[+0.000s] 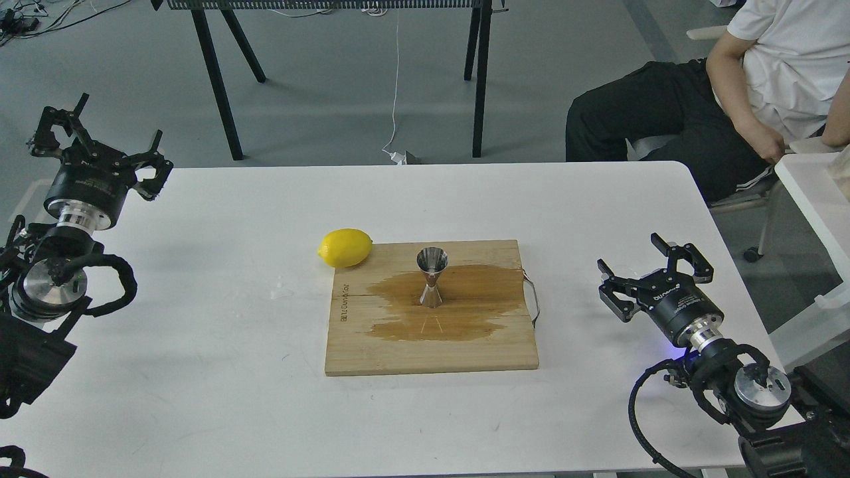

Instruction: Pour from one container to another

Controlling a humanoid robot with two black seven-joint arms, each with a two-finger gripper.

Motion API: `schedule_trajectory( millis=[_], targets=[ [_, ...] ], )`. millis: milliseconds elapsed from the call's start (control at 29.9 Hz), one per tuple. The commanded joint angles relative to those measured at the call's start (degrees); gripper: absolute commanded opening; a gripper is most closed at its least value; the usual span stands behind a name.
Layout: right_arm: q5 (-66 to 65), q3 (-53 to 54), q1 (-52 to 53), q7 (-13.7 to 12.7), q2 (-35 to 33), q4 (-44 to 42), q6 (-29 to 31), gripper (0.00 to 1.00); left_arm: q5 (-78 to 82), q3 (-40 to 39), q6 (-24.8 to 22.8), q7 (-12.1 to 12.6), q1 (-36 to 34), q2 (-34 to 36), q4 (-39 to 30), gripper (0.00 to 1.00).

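Note:
The steel jigger (pixel 431 277) stands upright on the wooden board (pixel 398 355), in the middle of a brown wet patch (pixel 465 305). The clear cup shows only faintly in the head view. Near the table's right edge my right gripper (pixel 627 251) is open, with nothing visible between its fingers. It sits well to the right of the board. At the table's far left corner my left gripper (pixel 122 114) is open and empty, far from the jigger.
A yellow lemon (pixel 344 247) lies on the white table (pixel 199 332), touching the board's back left corner. A metal handle (pixel 533 299) sticks out of the board's right side. A seated person (pixel 730 99) is beyond the table's right corner.

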Motion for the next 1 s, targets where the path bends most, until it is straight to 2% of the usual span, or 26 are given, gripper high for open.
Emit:
schedule_trajectory(
  millis=[0, 134, 301, 401, 602, 836, 969],
  targets=[
    [0.0, 1.2, 0.8, 0.0, -2.3, 3.1, 0.0, 0.99, 0.0, 0.0, 0.0, 0.0, 0.0, 0.1, 0.0, 1.0],
    [-0.1, 3.9, 5.1, 0.7, -2.5, 2.6, 0.0, 0.99, 0.0, -0.1, 0.0, 0.0, 0.1, 0.0, 0.0, 1.0],
    [-0.3, 3.9, 11.5, 5.6, -3.4, 2.4, 0.0, 1.0, -0.1, -0.2, 0.0, -0.1, 0.4, -0.5, -0.1, 1.0],
    [-1.0, 3.6, 16.1, 7.5, -3.6, 0.8, 0.0, 1.0, -0.2, -0.3, -0.2, 0.0, 0.4, -0.7, -0.2, 1.0],
    [-1.0, 3.3, 24.6, 7.6, -3.3, -8.1, 0.0, 1.0, -0.9, -0.3, -0.8, 0.0, -0.1, -0.7, -0.4, 1.0],
    [-0.9, 4.0, 24.8, 7.8, -2.9, -8.1, 0.0, 1.0, -1.0, -0.3, -0.7, 0.0, -0.2, -0.7, -0.4, 1.0],
    [-0.9, 3.2, 24.7, 9.4, -2.9, -8.5, 0.0, 1.0, -0.9, -0.1, -0.4, 0.1, -1.9, -0.6, -0.2, 1.0]
  ],
)
